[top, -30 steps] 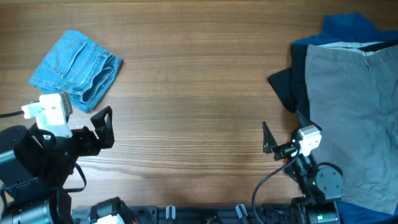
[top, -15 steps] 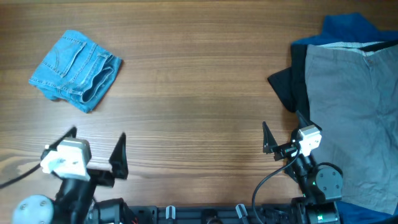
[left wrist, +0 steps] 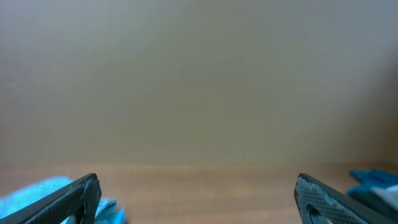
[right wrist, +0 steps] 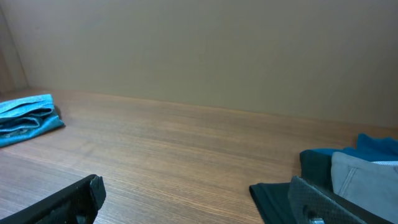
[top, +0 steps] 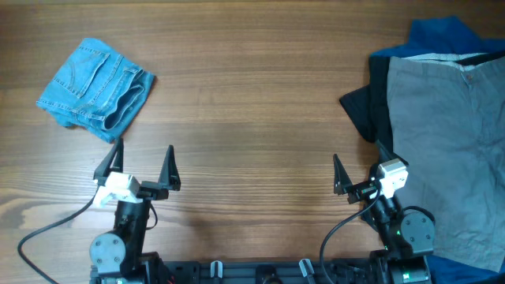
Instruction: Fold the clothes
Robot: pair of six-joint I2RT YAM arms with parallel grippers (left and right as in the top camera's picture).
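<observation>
A folded light-blue denim garment (top: 97, 88) lies at the far left of the table; it also shows in the left wrist view (left wrist: 37, 193) and the right wrist view (right wrist: 26, 118). A pile of clothes lies at the right: grey trousers (top: 450, 142) on top of a dark garment (top: 364, 106) and a blue one (top: 442, 35). My left gripper (top: 136, 162) is open and empty at the front left, below the denim. My right gripper (top: 359, 167) is open and empty at the front right, next to the pile's left edge.
The wooden table (top: 252, 118) spans the view, with bare wood between the denim and the pile. The arm bases and cables sit along the front edge (top: 260, 272). A plain beige wall (right wrist: 199, 50) stands behind the table.
My left arm has come down, shifted slightly to the right and turned, its open jaws now pointing away from me. The right arm has not moved.
</observation>
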